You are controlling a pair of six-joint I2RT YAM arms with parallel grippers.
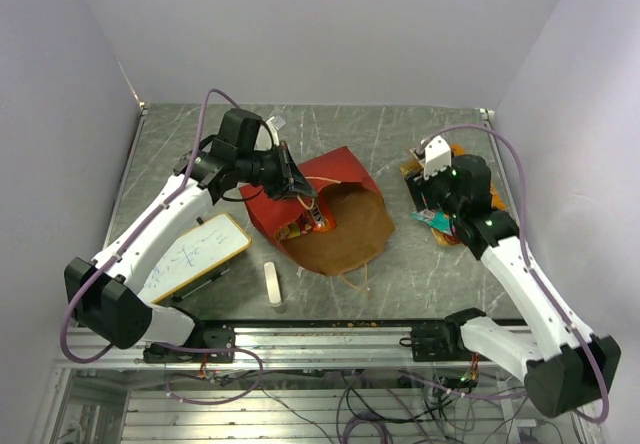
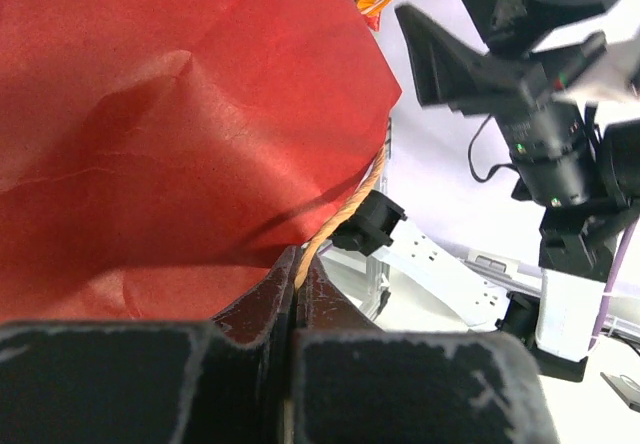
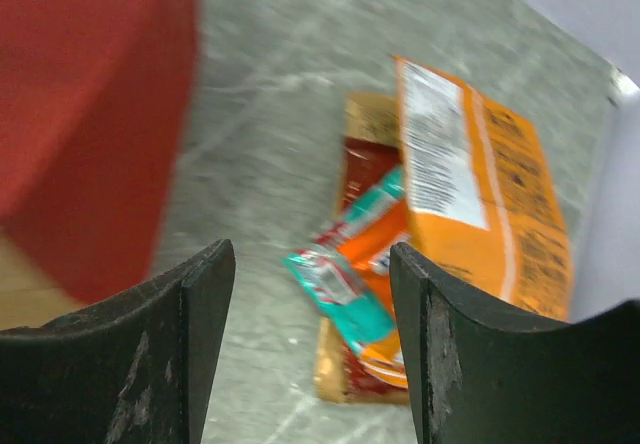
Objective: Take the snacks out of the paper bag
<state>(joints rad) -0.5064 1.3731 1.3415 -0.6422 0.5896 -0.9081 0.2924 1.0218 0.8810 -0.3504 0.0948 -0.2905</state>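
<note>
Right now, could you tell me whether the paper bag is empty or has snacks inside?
Not empty: the paper bag lies tipped with its mouth open, and orange and red packets show inside it.

At centre the paper bag (image 1: 345, 229), snacks (image 3: 470, 214) to its right, whiteboard (image 1: 195, 254) and eraser bar (image 1: 271, 284) front-left.

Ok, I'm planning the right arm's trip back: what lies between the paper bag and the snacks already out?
Only bare table separates the paper bag from the snacks; the right wrist view shows it best, and the top view agrees.

Piled snacks (image 3: 450, 184) beyond parted fingers (image 3: 190, 354)
</note>
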